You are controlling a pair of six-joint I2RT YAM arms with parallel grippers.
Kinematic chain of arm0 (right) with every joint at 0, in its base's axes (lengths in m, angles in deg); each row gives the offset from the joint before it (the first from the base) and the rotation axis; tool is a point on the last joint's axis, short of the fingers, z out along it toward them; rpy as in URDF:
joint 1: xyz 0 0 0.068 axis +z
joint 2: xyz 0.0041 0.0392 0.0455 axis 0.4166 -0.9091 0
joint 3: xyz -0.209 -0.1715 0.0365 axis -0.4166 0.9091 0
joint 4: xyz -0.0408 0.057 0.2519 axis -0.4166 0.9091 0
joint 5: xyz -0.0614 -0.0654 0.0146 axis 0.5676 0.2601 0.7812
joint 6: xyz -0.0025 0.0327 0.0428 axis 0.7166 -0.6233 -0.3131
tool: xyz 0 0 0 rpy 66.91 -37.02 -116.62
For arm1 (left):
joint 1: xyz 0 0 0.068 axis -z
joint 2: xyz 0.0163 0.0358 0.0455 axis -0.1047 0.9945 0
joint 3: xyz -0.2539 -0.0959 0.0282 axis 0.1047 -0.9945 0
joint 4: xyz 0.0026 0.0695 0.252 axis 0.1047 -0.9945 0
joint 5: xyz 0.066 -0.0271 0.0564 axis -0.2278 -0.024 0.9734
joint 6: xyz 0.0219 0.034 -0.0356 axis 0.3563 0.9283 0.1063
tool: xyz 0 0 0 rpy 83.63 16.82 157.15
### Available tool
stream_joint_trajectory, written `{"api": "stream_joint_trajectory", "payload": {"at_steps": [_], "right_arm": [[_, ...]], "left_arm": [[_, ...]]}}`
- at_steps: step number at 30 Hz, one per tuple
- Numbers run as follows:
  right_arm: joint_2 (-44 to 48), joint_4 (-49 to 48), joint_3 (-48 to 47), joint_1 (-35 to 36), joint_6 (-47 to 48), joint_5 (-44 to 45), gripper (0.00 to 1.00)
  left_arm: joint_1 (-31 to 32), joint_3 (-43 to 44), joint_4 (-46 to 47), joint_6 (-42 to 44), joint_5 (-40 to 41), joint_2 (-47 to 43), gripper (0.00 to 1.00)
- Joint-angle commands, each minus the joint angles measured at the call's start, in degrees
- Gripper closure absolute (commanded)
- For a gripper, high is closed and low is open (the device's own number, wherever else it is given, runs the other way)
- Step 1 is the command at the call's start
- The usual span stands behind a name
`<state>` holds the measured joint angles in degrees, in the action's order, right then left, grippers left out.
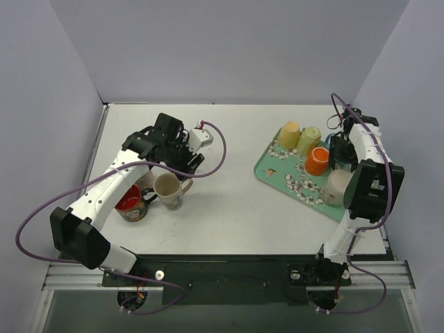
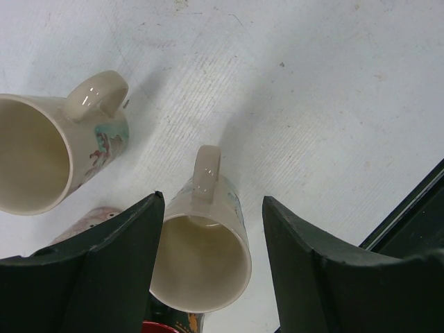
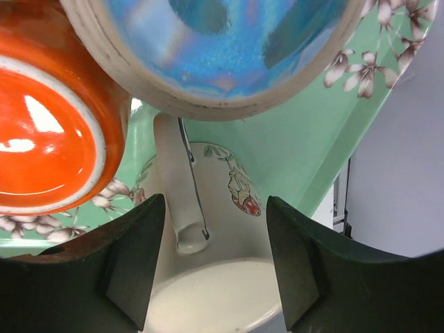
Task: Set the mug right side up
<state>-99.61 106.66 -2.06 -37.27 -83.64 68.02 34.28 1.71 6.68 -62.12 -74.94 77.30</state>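
Cream mug (image 2: pixel 201 267) upright at lower centre, between parted fingers of the left gripper (image 2: pixel 211 201); right gripper (image 3: pixel 215 201) likewise parted, above green tray (image 3: pixel 298 146).

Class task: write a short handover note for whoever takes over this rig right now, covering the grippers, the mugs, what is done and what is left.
Left gripper: open, empty, above a cream mug on the table.
Right gripper: open, empty, over the white mug on the green tray.
Done: the cream mug shows an open mouth upward.
To do: the white mug and the orange cup beside it sit base up; nothing is gripped yet.
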Motion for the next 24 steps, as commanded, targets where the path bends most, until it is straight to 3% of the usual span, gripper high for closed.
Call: {"api": "stream_joint_trajectory", "payload": {"at_steps": [1, 6, 11, 14, 16, 24], "right_arm": [[-0.79, 0.42, 0.88, 0.25, 1.84, 0.6, 0.45], [-2.91, -0.28, 3.07, 1.13, 0.88, 1.9, 0.5], [-2.12, -1.16, 5.18, 1.57, -0.44, 0.5, 0.62], [-2.29, -0.54, 5.53, 1.66, -0.62, -0.38, 0.78], [-1.59, -0.02, 5.89, 1.66, -0.79, -0.12, 1.0], [13.42, -1.33, 11.41, 5.52, -1.67, 1.81, 1.0]], "left_arm": [[-0.41, 2.55, 0.54, 0.29, -2.01, -0.89, 0.31], [-0.5, 2.47, 0.19, 0.2, -2.19, -1.41, 0.32], [-0.5, 2.55, 0.62, 0.37, -2.19, -1.42, 0.32], [-0.5, 2.73, 0.45, 0.29, -2.45, -1.68, 0.32], [-0.5, 2.64, 0.45, 0.29, -2.28, -1.77, 0.32], [-0.5, 2.55, 0.98, 0.11, -4.47, -1.94, 0.32]]}}
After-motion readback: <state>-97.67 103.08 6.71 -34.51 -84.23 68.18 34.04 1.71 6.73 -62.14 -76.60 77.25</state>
